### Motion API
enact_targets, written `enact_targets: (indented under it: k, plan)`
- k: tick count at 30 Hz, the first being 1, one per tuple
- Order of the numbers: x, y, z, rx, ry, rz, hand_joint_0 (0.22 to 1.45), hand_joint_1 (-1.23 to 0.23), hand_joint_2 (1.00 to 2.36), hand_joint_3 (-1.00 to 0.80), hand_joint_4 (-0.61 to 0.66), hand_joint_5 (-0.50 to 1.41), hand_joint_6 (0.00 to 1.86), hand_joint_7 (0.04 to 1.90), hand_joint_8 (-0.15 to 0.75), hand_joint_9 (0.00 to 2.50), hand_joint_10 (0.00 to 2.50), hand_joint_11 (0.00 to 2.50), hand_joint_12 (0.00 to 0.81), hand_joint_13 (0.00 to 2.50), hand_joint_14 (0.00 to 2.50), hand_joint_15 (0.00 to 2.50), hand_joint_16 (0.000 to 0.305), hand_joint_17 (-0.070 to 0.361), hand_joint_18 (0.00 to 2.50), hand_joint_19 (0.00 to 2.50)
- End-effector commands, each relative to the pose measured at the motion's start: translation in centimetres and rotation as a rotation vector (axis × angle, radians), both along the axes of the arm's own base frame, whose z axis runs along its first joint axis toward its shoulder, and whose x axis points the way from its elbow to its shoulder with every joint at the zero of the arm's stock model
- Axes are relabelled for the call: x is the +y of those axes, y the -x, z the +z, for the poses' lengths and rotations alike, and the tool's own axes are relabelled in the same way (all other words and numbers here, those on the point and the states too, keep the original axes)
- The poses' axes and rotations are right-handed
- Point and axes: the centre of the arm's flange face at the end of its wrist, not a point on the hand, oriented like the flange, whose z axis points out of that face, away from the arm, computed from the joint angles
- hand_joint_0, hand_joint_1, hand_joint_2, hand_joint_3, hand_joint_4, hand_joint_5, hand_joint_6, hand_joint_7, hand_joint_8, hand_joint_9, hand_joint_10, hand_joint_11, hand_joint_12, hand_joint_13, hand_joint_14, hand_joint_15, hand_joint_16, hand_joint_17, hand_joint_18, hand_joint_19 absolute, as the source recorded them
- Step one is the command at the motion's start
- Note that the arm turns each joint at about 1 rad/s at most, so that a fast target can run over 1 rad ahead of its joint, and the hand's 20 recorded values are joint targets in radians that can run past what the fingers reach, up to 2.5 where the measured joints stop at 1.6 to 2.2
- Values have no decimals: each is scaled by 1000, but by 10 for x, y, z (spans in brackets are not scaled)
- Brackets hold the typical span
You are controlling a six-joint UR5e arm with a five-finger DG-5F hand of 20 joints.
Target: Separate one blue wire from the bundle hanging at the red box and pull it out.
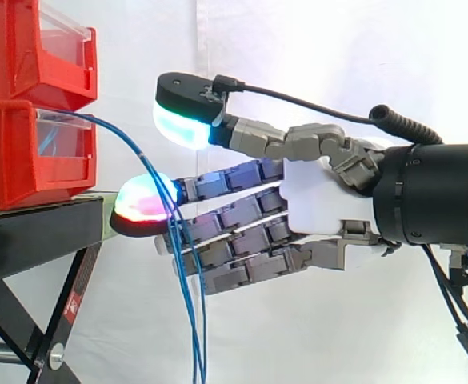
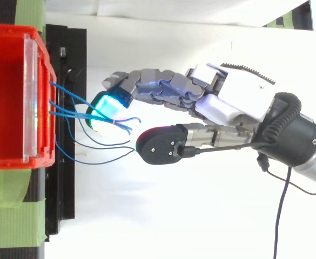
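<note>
Side view: hand point(image 1: 318, 200), fingers point(image 1: 234, 216) straight, apparently touches hanging blue wires point(image 1: 194, 328).

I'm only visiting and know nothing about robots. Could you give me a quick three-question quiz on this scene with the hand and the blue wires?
1. True or false: the hand is clenched into a fist.
2. Where do the blue wires run? A: out of the front of a red bin and down past the edge of the stand. B: flat along the stand's top. C: wound round the robot's wrist.
3. Fill in: the red bins sit on a ___ stand.
Key: 1 false, the fingers reach nearly straight into the wires; 2 A; 3 black.
</note>
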Motion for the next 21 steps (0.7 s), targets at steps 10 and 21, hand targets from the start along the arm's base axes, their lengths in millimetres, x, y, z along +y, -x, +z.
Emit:
enact_targets:
  k: [10,21]
  plan:
    - [0,-11,16,-17,12,-10,584,-667,1000,-500,307,-157,503,1202,286,361,0,31,377,182,2,66,66,148,192,89]
    - [-4,-12,17,-12,32,-18,598,-685,1000,-500,294,-148,501,1270,286,381,2,44,375,201,3,66,64,145,217,95]
